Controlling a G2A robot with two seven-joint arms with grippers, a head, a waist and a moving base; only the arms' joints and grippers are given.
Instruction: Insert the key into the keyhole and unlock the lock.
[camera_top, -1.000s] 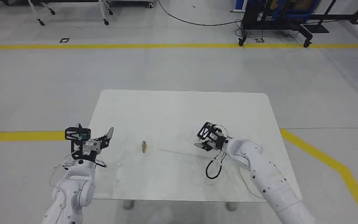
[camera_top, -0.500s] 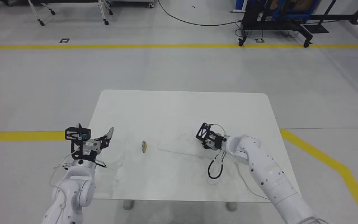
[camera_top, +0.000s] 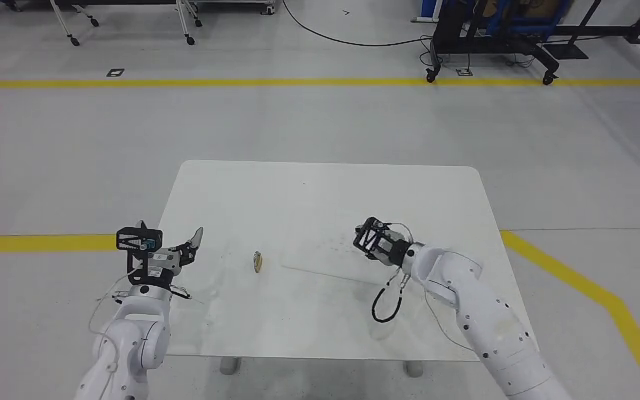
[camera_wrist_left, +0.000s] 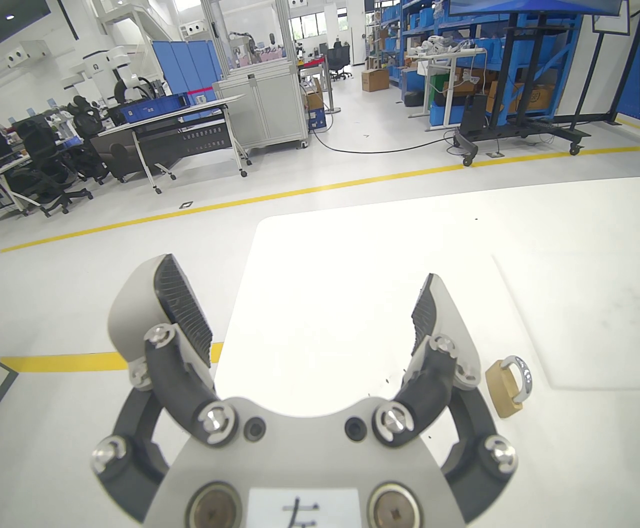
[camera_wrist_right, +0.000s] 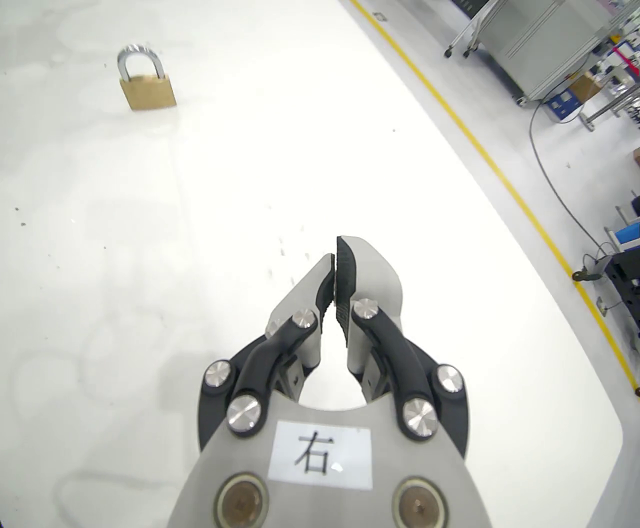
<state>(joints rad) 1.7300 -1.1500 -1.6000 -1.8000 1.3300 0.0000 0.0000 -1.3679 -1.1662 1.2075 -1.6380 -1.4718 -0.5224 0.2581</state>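
Note:
A brass padlock (camera_top: 258, 261) with a silver shackle lies on the white table (camera_top: 300, 200), left of centre. It also shows in the left wrist view, padlock (camera_wrist_left: 507, 387), and in the right wrist view, padlock (camera_wrist_right: 146, 85). My left gripper (camera_wrist_left: 300, 305) is open with nothing between its fingers, held at the table's left edge (camera_top: 185, 248), short of the padlock. My right gripper (camera_wrist_right: 335, 255) is shut, pads pressed together, right of centre (camera_top: 362, 240) and pointing toward the padlock. No key can be made out between its pads or on the table.
A thin clear mat (camera_top: 320, 268) lies flat on the table between the padlock and the right gripper. A black cable loop (camera_top: 385, 300) hangs from the right arm. Yellow floor lines run around the table.
The right gripper has shifted slightly back and to the right over the mat, with its wrist turned. The left arm and the padlock have stayed still.

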